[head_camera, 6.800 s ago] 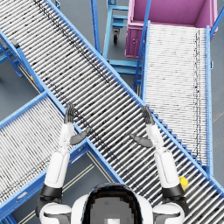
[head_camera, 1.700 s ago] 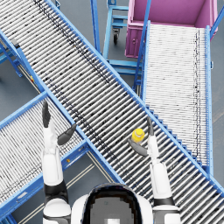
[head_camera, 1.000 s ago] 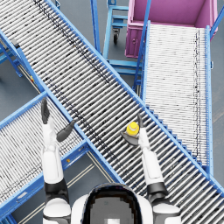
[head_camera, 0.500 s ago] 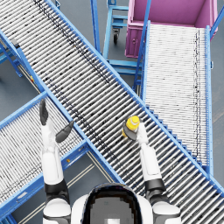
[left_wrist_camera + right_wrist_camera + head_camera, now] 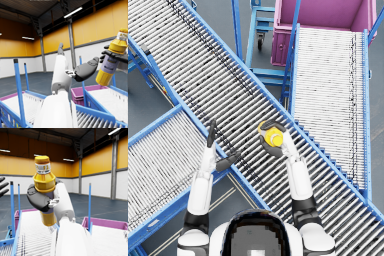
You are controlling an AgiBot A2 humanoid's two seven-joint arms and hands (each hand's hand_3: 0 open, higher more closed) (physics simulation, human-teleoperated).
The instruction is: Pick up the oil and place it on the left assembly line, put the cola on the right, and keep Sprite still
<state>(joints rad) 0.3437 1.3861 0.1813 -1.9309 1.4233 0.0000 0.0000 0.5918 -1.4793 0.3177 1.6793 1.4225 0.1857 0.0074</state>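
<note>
Head view looks down on the right robot hand [image 5: 269,151] wrapped around the oil bottle [image 5: 273,136], whose yellow cap faces up at the camera. Dark fingers curl round the bottle from both sides, so this hand is grasping it firmly. The right arm reaches forward and slightly inward from the shoulder, carrying the bottle over the long diagonal roller conveyor [image 5: 228,85], near that conveyor's right-hand blue rail.

In the right wrist view, the right robot hand [image 5: 41,199] grips the oil bottle [image 5: 45,183] around its lower middle. The bottle stands upright, its orange-yellow body and cap clear above the fingers and its base hanging in the air, off the rollers.

The left robot hand [image 5: 213,147] holds nothing: its fingers are straight and point forward, the thumb spread well out to the side. The left arm extends ahead over the gap where the left conveyor [image 5: 163,160] meets the diagonal one. From the left wrist view, the left robot hand [image 5: 83,71] is released, and the oil bottle [image 5: 111,62] shows beside it in the right robot hand [image 5: 113,55], apart from the left thumb.

A right conveyor [image 5: 328,90] runs back to a pink bin [image 5: 328,15].
</note>
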